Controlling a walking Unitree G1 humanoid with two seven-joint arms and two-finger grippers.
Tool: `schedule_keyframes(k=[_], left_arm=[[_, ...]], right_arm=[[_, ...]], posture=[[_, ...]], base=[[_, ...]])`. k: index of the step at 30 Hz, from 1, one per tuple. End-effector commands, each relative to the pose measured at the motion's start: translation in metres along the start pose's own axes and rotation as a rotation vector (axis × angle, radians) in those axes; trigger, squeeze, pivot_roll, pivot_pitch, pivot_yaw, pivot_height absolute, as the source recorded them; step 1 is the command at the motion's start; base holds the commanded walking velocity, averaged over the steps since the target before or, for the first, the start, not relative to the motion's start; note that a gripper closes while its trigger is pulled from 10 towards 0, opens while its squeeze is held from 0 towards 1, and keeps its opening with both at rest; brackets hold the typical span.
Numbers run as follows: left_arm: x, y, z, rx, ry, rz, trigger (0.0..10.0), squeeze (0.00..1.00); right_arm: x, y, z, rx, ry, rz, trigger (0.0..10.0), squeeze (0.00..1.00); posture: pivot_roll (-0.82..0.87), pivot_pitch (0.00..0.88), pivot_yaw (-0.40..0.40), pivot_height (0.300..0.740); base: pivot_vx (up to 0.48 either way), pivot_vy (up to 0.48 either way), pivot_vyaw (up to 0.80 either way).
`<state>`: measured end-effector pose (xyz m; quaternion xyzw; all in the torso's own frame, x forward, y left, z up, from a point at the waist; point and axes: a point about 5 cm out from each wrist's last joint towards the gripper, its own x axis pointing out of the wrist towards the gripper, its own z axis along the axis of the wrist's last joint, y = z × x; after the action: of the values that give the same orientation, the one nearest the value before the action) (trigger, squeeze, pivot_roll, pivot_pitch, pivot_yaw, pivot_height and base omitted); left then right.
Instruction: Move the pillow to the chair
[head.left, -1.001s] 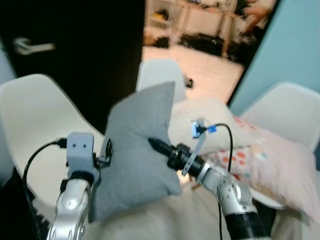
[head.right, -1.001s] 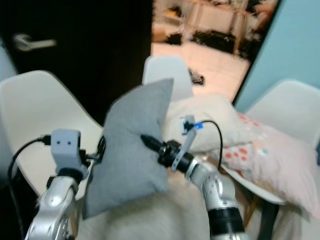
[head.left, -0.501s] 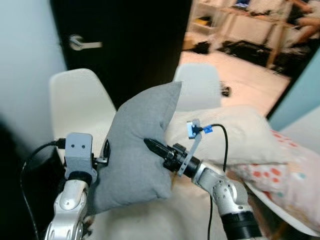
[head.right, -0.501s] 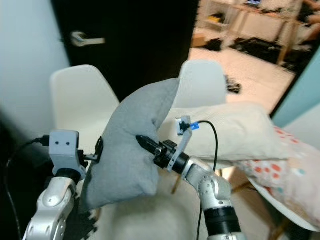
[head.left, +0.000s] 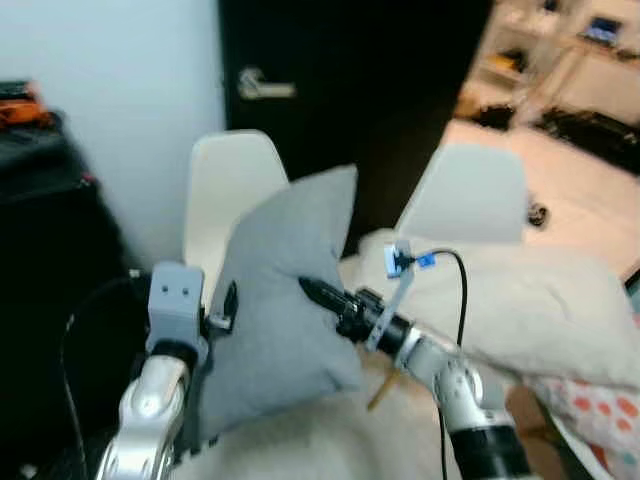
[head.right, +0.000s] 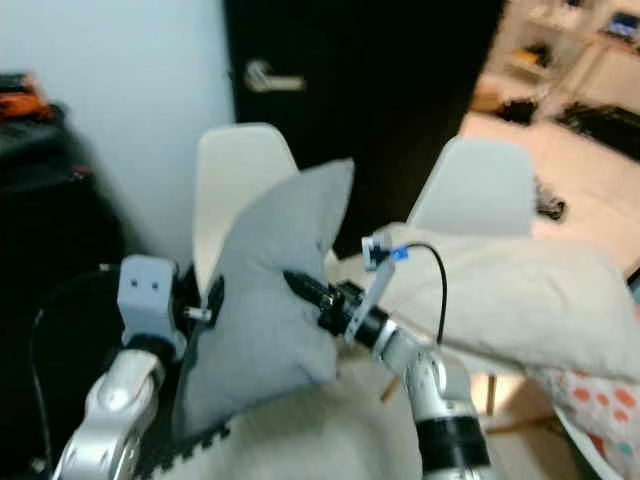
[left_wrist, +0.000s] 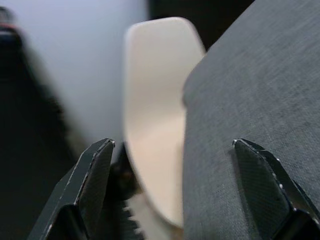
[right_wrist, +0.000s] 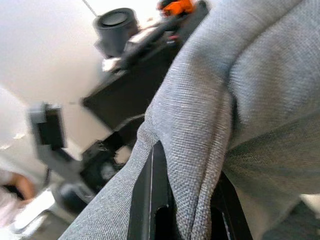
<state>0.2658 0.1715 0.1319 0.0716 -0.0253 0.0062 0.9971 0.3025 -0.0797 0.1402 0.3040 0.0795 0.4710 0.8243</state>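
1. Against the pale wall on the left stands a dark piece of furniture (head.left: 45, 250) with a blurred orange item (head.left: 18, 90) on top.
2. Next comes the left claw (left_wrist: 182, 165), fingers spread wide apart, one fingertip (left_wrist: 260, 175) lying on the pillow's face, the other beside its edge.
3. Between both arms, held up in the air, is the grey fabric square pillow (head.left: 285, 310), one corner pointing up.
4. Just behind it stands a white moulded plastic chair (head.left: 225, 200), before a black door with a metal lever handle (head.left: 265, 88).
5. The right claw (right_wrist: 175, 200) is pinched shut on a fold of the pillow.
6. Further right, a cream cushion (head.left: 540, 300) lies on the seat of a second white chair (head.left: 470, 195).
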Motion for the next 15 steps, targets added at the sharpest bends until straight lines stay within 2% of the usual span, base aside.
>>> schedule_keyframes(k=[1,3,9,12,15], left_arm=[[-0.0015,-0.0061,-0.0031,-0.002,0.017,-0.03,10.0,0.0],[-0.0021,-0.0049,-0.0018,-0.041,0.005,-0.027,10.0,0.0],[-0.0013,-0.0035,-0.0023,-0.046,0.014,-0.021,10.0,0.0],[-0.0011,-0.0027,-0.0024,-0.046,0.016,-0.015,10.0,0.0],[-0.0004,-0.0024,-0.0028,-0.039,0.023,-0.01,10.0,0.0]], right_arm=[[0.0001,0.0059,0.013,-0.043,-0.055,0.047,10.0,0.0],[0.0003,0.0061,0.0133,-0.044,-0.055,0.049,10.0,0.0],[0.0008,0.0053,0.0144,-0.038,-0.065,0.043,10.0,0.0],[0.001,0.0044,0.0151,-0.028,-0.073,0.036,10.0,0.0],[0.0023,0.0032,0.015,-0.019,-0.066,0.025,10.0,0.0]], posture=[[0.03,0.0,-0.118,0.709],[0.02,0.0,-0.116,0.709],[0.02,0.0,-0.12,0.709],[0.02,0.0,-0.12,0.709],[0.02,0.0,-0.12,0.709]], base=[[0.0,0.0,0.76],[0.0,0.0,0.76],[0.0,0.0,0.76],[0.0,0.0,0.0],[0.0,-0.4,0.0]])
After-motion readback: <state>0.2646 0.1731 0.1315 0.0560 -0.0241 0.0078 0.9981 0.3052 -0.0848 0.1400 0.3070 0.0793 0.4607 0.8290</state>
